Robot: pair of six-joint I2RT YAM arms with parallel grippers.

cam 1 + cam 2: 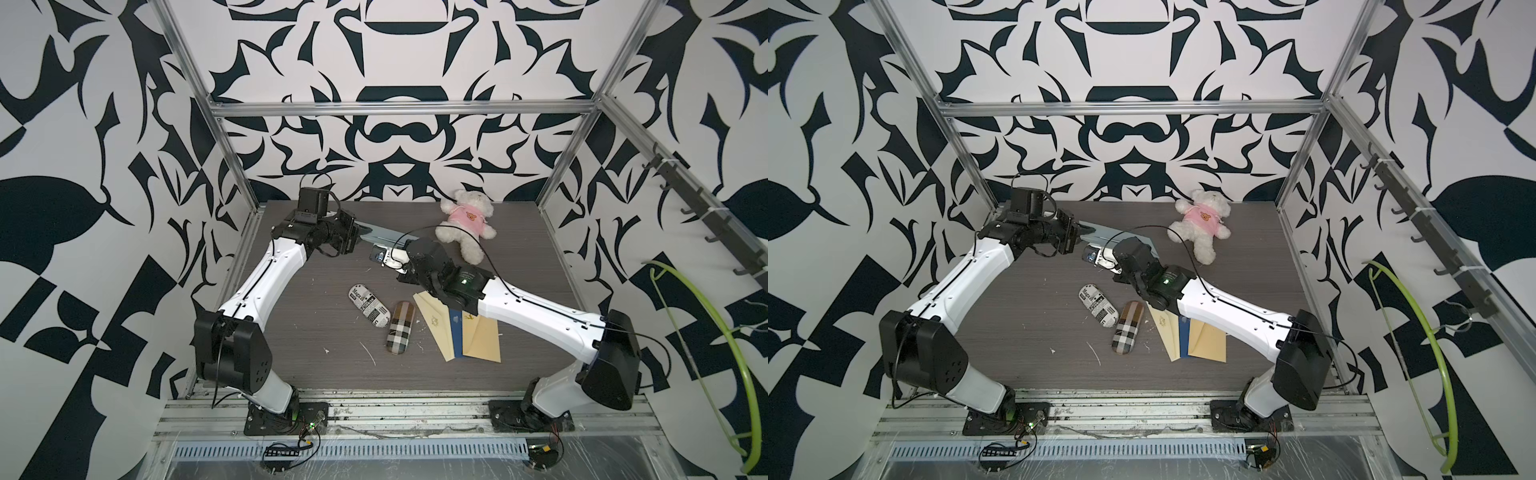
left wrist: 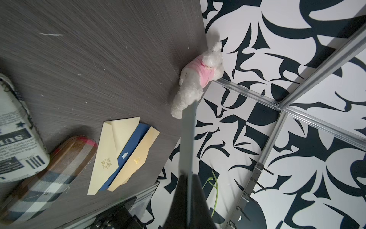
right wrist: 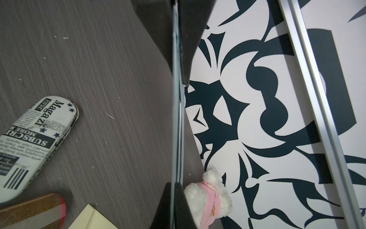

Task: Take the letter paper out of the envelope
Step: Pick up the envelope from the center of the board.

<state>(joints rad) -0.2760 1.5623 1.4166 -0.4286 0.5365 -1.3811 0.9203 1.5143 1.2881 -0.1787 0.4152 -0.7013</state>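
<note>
A grey-blue envelope (image 1: 380, 237) hangs in the air over the back of the table, stretched between both arms. My left gripper (image 1: 358, 237) is shut on its pointed end. The left wrist view shows the sheet (image 2: 188, 138) edge-on, running out from between my left gripper (image 2: 188, 176). My right gripper (image 1: 402, 245) is shut on the opposite end. In the right wrist view the envelope (image 3: 175, 119) shows two thin layers leaving my right gripper (image 3: 174, 186). The letter paper does not show apart from the envelope, so I cannot tell whether the left fingers pinch it.
A white teddy in a pink shirt (image 1: 465, 224) lies at the back right, close to the envelope. A newsprint glasses case (image 1: 368, 305) and a plaid one (image 1: 400, 328) lie mid-table. Cream, blue and tan envelopes (image 1: 457, 328) overlap under my right forearm.
</note>
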